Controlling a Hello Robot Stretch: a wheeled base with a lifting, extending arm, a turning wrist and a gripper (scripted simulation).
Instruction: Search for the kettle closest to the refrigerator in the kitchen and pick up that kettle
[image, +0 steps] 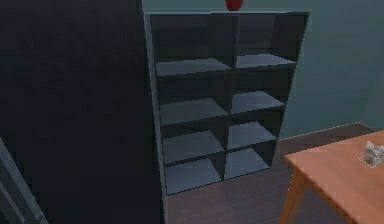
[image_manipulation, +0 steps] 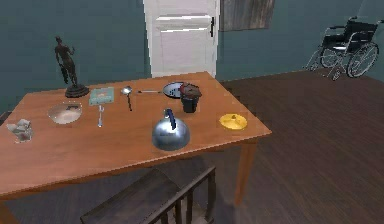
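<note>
A rounded silvery-blue kettle (image_manipulation: 170, 132) with a dark handle on top stands on the wooden table (image_manipulation: 120, 150), near the table's front edge in the arm side view. It is upright and apart from the other things on the table. A corner of a wooden table (image: 330, 180) also reaches into the forward view's lower right.
On the table are a dark statue (image_manipulation: 68, 65), a pale bowl (image_manipulation: 65, 115), a dark pan (image_manipulation: 176, 90), a dark cup (image_manipulation: 189, 99) and a yellow dish (image_manipulation: 233, 122). A wooden chair (image_manipulation: 150, 200) stands in front, with a white door (image_manipulation: 181, 35) and a wheelchair (image_manipulation: 348, 45) behind. Ahead are a dark shelf unit (image: 225, 100) and a tall dark block (image: 70, 110).
</note>
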